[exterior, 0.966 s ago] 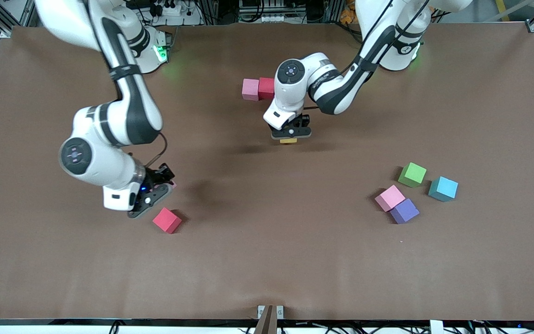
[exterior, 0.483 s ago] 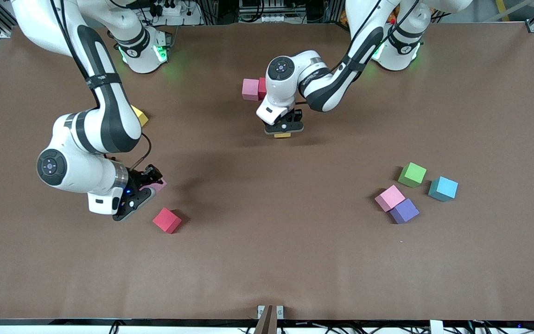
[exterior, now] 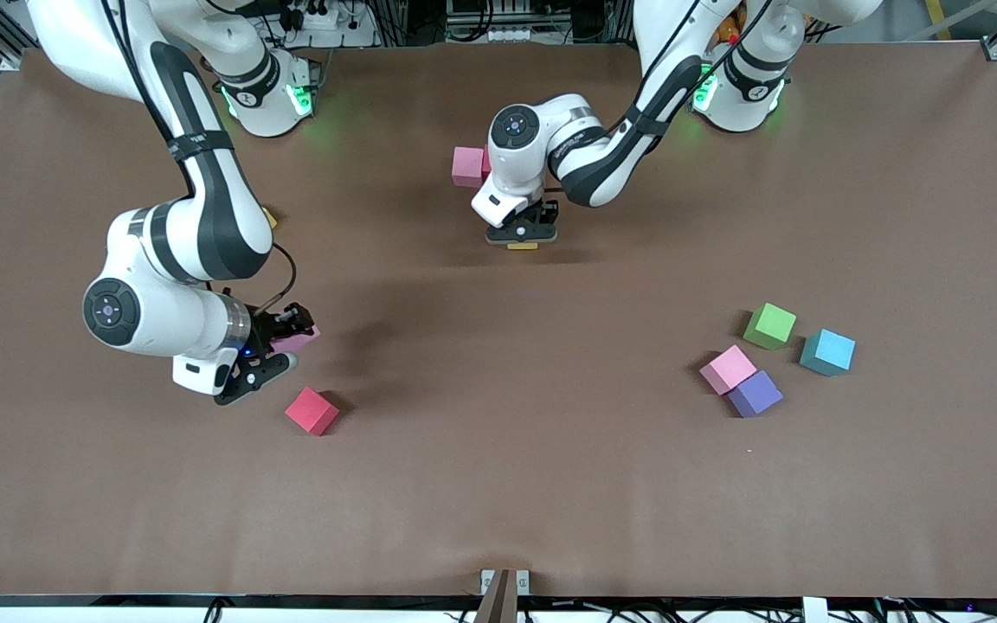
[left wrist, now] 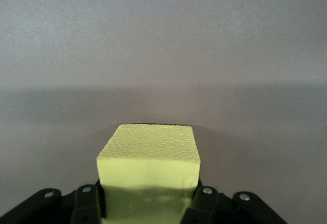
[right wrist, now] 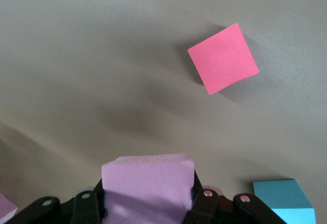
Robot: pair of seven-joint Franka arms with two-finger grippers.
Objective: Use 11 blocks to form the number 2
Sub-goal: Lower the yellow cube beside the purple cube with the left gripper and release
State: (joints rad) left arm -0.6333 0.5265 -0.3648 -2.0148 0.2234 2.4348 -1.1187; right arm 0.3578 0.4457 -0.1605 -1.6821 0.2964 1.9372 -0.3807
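My left gripper is shut on a yellow block, also seen in the left wrist view, low over the table close to a touching pink block and red block. My right gripper is shut on a pink block, also seen in the right wrist view, and holds it tilted over the table beside a loose red block. No digit 2 shape shows.
Green, teal-blue, pink and purple blocks lie toward the left arm's end. A yellow block peeks from under the right arm. A teal-blue corner shows in the right wrist view.
My left gripper has carried the yellow block closer to the pink and red pair. My right arm has shifted a little with the pink block in it.
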